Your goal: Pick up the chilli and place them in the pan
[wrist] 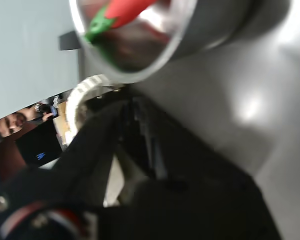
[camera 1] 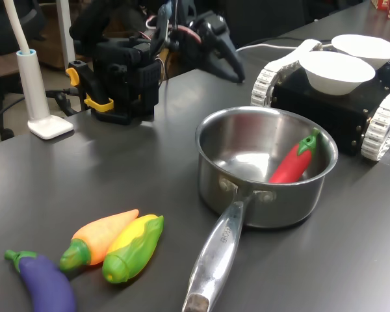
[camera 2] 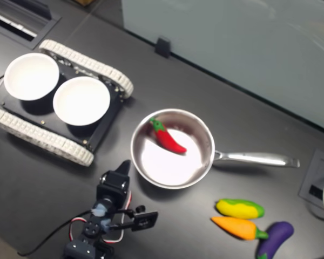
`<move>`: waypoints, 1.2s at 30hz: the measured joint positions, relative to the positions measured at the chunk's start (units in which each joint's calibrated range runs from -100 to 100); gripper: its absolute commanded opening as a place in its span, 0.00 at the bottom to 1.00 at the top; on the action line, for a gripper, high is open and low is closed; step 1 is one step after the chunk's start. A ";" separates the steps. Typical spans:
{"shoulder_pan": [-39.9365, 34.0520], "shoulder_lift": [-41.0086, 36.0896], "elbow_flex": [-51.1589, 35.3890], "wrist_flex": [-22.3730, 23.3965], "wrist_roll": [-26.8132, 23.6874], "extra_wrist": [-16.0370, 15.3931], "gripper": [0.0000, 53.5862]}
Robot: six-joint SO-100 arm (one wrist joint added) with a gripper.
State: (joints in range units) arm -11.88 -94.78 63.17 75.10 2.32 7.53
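Observation:
The red chilli [camera 1: 292, 162] with its green stem lies inside the pan [camera 1: 273, 205], leaning against the far wall. Seen from above in the second exterior view, the chilli [camera 2: 168, 138] rests on the pan's floor, and the pan's [camera 2: 254, 158] long handle points to the second exterior view's right. My gripper [camera 1: 233, 68] hangs above the table behind the pan, apart from it, and looks shut with nothing in it. In the second exterior view the gripper [camera 2: 124, 166] points at the pan's rim. The blurred wrist view shows the chilli [wrist: 125, 10] in the pan [wrist: 215, 25] beyond the gripper [wrist: 125, 102].
A tracked black vehicle [camera 1: 325, 107] carrying two white bowls [camera 2: 81, 100] stands beside the pan. Carrot [camera 2: 235, 226], corn [camera 2: 240, 208] and aubergine [camera 2: 275, 237] toys lie near the handle. A white lamp base [camera 1: 49, 125] sits by the arm's base. A person [wrist: 10, 125] shows in the wrist view.

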 measured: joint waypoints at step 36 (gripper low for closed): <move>7.92 0.00 13.30 5.95 1.32 -1.10 0.00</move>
State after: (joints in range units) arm -3.96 -94.78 76.47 81.05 3.64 6.43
